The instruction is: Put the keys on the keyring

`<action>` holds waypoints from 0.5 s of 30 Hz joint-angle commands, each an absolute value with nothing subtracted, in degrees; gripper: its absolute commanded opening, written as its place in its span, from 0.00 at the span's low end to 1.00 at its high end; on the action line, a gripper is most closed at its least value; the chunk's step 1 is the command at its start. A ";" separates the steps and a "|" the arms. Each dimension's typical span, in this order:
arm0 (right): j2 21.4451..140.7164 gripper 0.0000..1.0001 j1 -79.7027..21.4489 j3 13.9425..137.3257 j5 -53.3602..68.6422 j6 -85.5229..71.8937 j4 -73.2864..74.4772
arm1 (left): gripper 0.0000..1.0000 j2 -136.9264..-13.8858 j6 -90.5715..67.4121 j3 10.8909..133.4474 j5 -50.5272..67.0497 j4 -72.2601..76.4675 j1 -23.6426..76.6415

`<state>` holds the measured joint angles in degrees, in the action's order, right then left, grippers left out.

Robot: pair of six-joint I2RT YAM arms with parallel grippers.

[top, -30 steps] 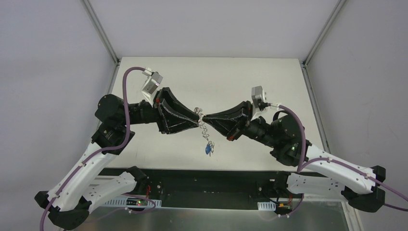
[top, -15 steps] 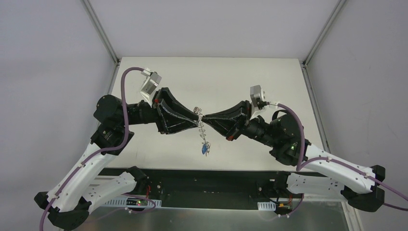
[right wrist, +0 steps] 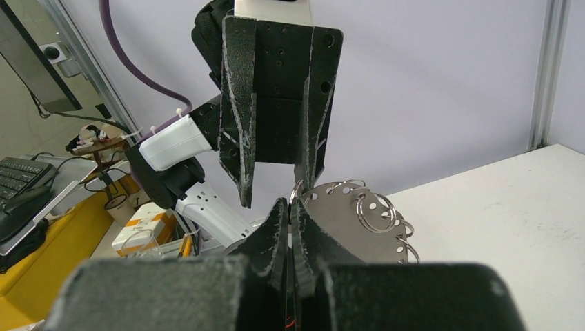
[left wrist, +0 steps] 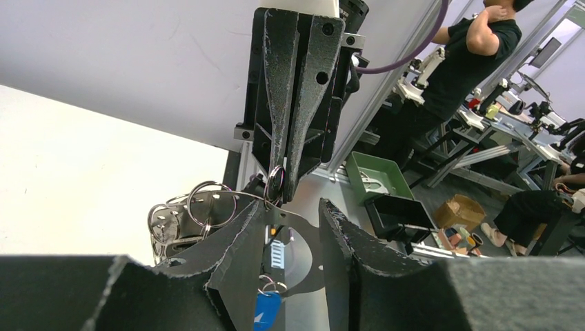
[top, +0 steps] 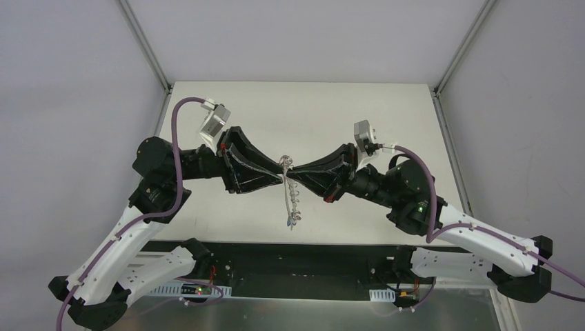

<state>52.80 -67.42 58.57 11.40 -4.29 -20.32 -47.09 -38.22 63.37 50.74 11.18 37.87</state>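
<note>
The keyring is a round silvery plate with holes round its rim and small split rings through them. It hangs upright between both grippers, above the table and edge-on from above. My right gripper is shut on one small ring at the plate's upper rim. My left gripper faces it with jaws apart and nothing pinched; one finger stands against that ring. A bright blue key dangles from rings low on the keyring. No other keys show.
The white table lies under the hanging keyring, with metal frame posts at its far corners. A black rail runs along the near edge between the arm bases. A green bin sits off the table.
My right gripper shifted slightly left. The keyring swung and turned edge-on to the top camera, so the blue key now shows only faintly from above. The jaws have not changed.
</note>
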 commanded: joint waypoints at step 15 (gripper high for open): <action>53.51 0.00 -68.10 59.23 14.57 -4.74 -17.78 | 0.34 -47.28 -38.45 64.50 50.67 13.69 38.41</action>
<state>52.29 -67.44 58.57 11.62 -4.29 -19.16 -46.85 -38.20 63.37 50.92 10.02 37.89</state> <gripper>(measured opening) 0.009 0.338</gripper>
